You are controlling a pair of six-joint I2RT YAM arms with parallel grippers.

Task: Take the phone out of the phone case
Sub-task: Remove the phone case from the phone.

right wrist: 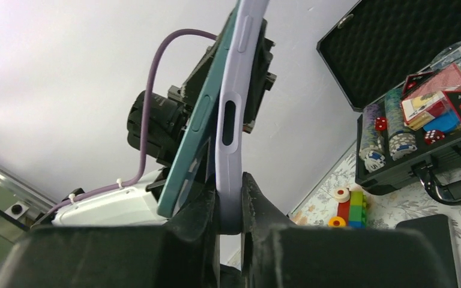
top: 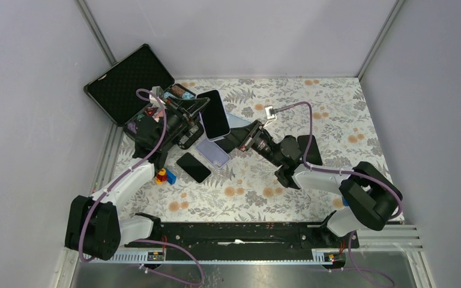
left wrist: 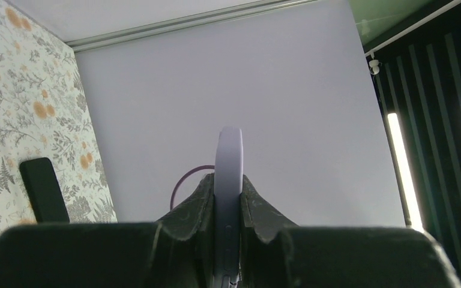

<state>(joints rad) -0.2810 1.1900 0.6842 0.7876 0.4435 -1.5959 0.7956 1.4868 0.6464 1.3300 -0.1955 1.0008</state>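
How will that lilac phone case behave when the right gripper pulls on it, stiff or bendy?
Probably bendy: the lilac case bows away from the teal phone just above where the right gripper pinches it. It looks thin, so likely light. Its smooth surface might slip from that pinch if pulled hard.

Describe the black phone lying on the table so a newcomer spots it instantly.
Find the open black carrying case at the far-left corner of the table, then the toy blocks toward the near edge. Just right of them the black phone lies flat: all black, unlike the lavender piece beside it and the cased phone held aloft.
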